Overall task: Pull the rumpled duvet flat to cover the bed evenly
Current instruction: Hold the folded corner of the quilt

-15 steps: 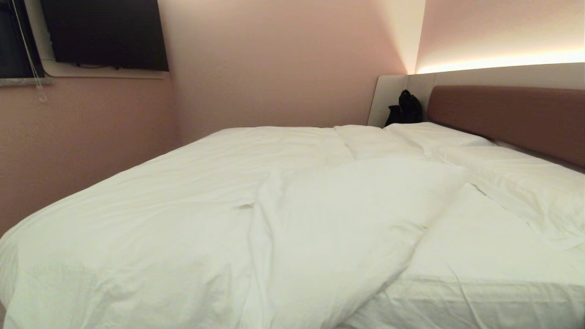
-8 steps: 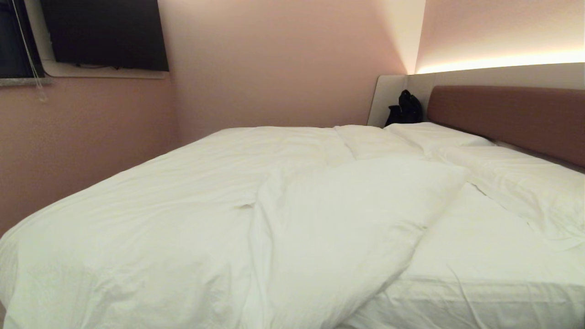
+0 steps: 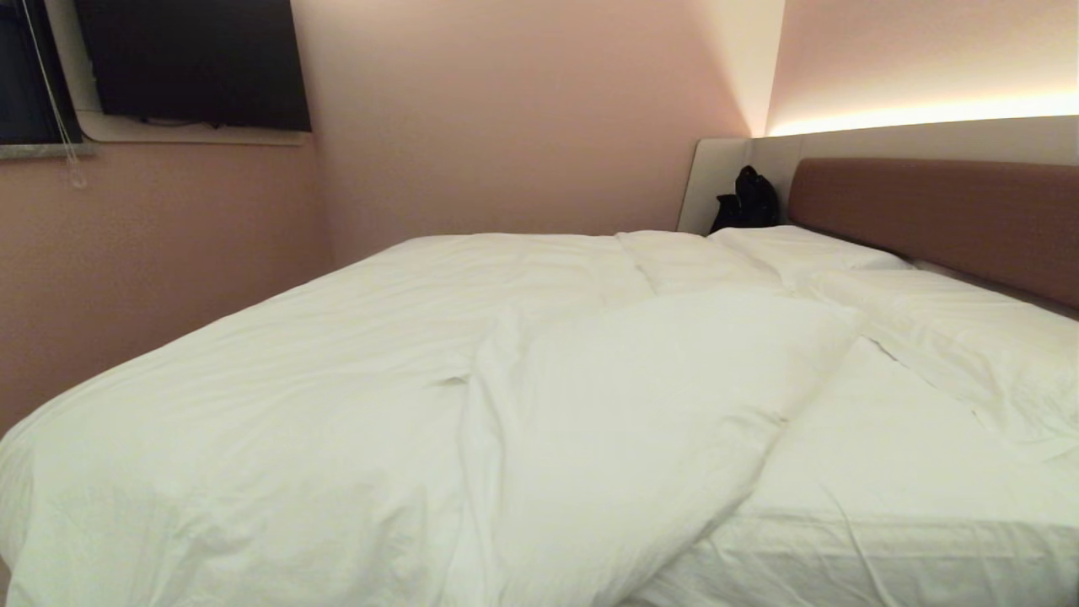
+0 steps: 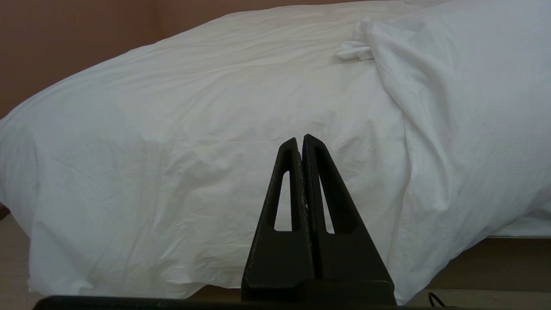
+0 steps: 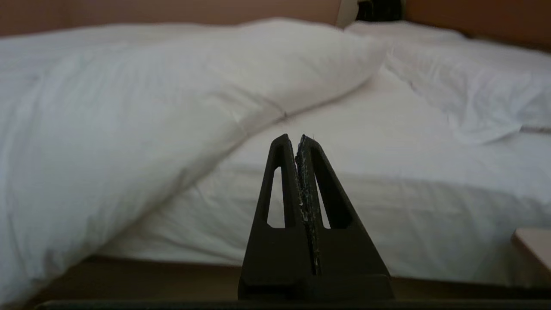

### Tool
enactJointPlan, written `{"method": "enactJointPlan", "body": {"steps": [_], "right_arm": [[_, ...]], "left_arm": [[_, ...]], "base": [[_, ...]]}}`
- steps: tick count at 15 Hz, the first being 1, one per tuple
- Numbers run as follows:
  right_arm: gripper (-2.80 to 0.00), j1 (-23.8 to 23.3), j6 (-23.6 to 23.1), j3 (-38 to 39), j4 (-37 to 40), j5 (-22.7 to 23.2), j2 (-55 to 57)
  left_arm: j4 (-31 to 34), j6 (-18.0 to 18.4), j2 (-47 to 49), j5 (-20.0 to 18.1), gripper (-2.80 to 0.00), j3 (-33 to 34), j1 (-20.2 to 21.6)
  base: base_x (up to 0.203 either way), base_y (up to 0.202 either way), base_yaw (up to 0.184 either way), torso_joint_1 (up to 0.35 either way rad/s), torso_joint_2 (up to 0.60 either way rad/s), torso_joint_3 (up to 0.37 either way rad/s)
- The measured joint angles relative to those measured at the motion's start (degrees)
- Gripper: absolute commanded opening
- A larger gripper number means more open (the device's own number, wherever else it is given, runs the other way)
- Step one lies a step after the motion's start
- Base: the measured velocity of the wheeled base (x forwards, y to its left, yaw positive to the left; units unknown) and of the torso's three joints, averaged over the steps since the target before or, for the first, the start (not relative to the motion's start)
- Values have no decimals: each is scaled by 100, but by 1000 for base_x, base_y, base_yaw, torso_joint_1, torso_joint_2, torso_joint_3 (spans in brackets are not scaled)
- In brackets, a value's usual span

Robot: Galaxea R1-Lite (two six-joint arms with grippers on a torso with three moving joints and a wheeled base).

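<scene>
The puffy white duvet (image 3: 354, 396) covers the left and middle of the bed (image 3: 893, 506), with a thick corner folded back across the middle (image 3: 657, 396). That fold leaves the sheeted mattress bare at the near right. My left gripper (image 4: 301, 138) is shut and empty, level in front of the duvet (image 4: 172, 142) where it hangs over the bed's near side. My right gripper (image 5: 295, 138) is shut and empty too, facing the bare mattress side (image 5: 430, 206) just right of the folded duvet edge (image 5: 150, 120). Neither arm shows in the head view.
Two flat white pillows (image 3: 961, 337) lie against the brown headboard (image 3: 936, 219). A black bag (image 3: 746, 201) sits in the far corner. Pink walls close off the left and far sides; a dark screen (image 3: 194, 59) hangs up left. A pale ledge (image 5: 533, 245) juts near the bed.
</scene>
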Motion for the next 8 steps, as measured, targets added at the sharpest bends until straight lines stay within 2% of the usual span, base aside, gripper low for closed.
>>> {"method": "enactJointPlan", "body": {"steps": [3, 8], "right_arm": [[-280, 0, 11, -829, 371, 139, 564], [-280, 2, 62, -2154, 354, 531, 2897]], "left_arm": [[0, 2, 0, 1, -280, 0, 0], [0, 2, 0, 2, -280, 0, -2]], "base": [[0, 0, 0, 0, 0, 0], [0, 0, 0, 0, 0, 0]]}}
